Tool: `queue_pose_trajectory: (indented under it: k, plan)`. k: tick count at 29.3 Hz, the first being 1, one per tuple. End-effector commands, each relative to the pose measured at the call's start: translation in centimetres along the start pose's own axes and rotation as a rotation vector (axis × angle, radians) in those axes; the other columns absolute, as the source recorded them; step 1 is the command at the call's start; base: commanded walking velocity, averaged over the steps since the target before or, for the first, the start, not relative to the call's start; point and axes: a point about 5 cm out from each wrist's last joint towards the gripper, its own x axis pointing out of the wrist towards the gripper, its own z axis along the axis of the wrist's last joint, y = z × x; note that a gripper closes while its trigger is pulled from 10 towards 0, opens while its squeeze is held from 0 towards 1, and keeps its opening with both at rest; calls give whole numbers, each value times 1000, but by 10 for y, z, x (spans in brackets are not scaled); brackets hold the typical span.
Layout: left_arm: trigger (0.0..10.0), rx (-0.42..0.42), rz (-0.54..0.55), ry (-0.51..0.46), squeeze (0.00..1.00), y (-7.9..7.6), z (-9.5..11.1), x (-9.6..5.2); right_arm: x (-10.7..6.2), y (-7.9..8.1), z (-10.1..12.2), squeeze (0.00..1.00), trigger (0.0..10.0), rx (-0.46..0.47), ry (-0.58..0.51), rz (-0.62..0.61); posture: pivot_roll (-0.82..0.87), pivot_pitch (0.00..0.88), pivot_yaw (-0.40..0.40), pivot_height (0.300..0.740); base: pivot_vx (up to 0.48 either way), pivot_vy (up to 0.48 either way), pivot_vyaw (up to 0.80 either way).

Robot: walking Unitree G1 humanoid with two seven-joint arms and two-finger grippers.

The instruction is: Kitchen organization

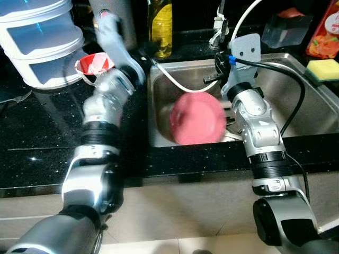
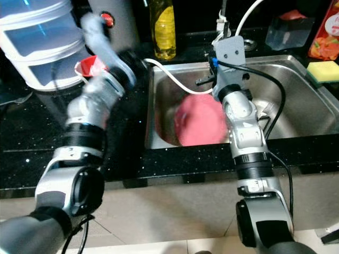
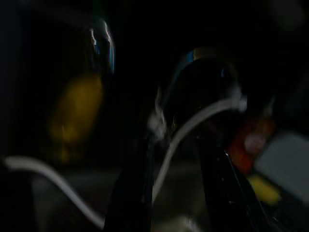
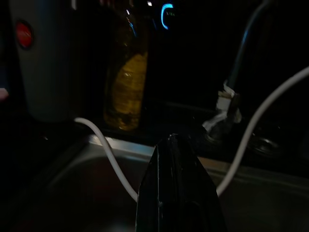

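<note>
A pink plate point(image 1: 197, 117) leans inside the steel sink point(image 1: 296, 106), blurred. My right gripper point(image 4: 176, 193) hangs over the sink's back left part, just behind the plate; its black fingers point(image 1: 213, 79) are pressed together with nothing between them. My left arm point(image 1: 108, 90) reaches up over the black counter, left of the sink, and is blurred. In the left wrist view my left gripper point(image 3: 178, 193) is open and holds nothing. It looks toward the oil bottle point(image 3: 77, 116) and the tap point(image 3: 203, 82). A red and white cup point(image 1: 94, 64) sits beside the left wrist.
Stacked clear containers point(image 1: 39, 42) stand at the back left. A grey flask with a red button point(image 2: 114, 21) and the yellow oil bottle point(image 1: 160, 26) line the back. A white hose point(image 1: 180, 82) crosses the sink. A yellow sponge point(image 1: 323, 69) lies at its right rim.
</note>
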Motion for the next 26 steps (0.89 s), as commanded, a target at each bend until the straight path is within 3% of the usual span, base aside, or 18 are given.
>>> queue_pose_trajectory:
  k: [1,2,4,5,6,7,9,11,13,14,15,16,17,20,23,24,26]
  plan:
    - [10000,92,56,-5,0,14,8,-11,3,4,11,0,10000,22,-56,9,22,0,47,740,0,0,0]
    - [10000,213,78,29,0,18,11,-14,3,6,12,0,10000,27,-64,11,25,1,48,740,0,0,0]
    - [10000,213,78,29,0,18,11,-14,3,6,12,0,10000,27,-64,11,25,1,48,740,0,0,0]
    - [10000,457,126,122,0,22,9,-17,3,6,13,0,10000,32,-69,13,27,1,47,740,0,0,0]
    - [10000,771,166,281,0,35,3,-26,2,7,14,0,10000,37,-75,16,32,5,47,740,0,0,0]
    - [10000,978,184,394,0,44,-1,-34,2,8,14,0,10000,40,-78,18,32,5,47,740,0,0,0]
    - [10000,978,184,394,0,44,-1,-34,2,8,14,0,10000,40,-78,18,32,5,47,740,0,0,0]
    - [10000,1182,120,546,0,58,-3,-54,2,8,14,0,10000,42,-84,22,37,9,45,740,0,0,0]
    - [10000,1182,120,546,0,58,-3,-54,2,8,14,0,10000,42,-84,22,37,9,45,740,0,0,0]
    - [10000,1233,62,606,0,63,-2,-65,2,8,15,0,10000,45,-89,24,46,11,42,740,0,0,0]
    - [10000,1233,62,606,0,63,-2,-65,2,8,15,0,10000,45,-89,24,46,11,42,740,0,0,0]
    - [10000,1263,24,678,576,72,2,-75,3,9,16,0,10000,51,-97,30,52,14,40,740,0,0,0]
    - [10000,1244,11,725,1000,79,5,-82,3,10,17,0,10000,56,-106,34,55,19,37,740,0,0,0]
    - [10000,1200,11,738,1000,84,7,-84,4,11,18,0,10000,63,-114,39,55,19,37,740,0,0,0]
    - [10000,1122,84,729,1000,95,14,-73,10,19,24,0,10000,86,-122,102,45,58,39,740,0,0,0]
    - [10000,1127,98,733,0,96,16,-69,12,22,26,0,10000,99,-120,124,42,76,39,740,0,0,0]
    - [10000,1126,114,737,0,96,18,-62,18,27,30,0,10000,117,-109,169,38,104,39,740,0,0,0]
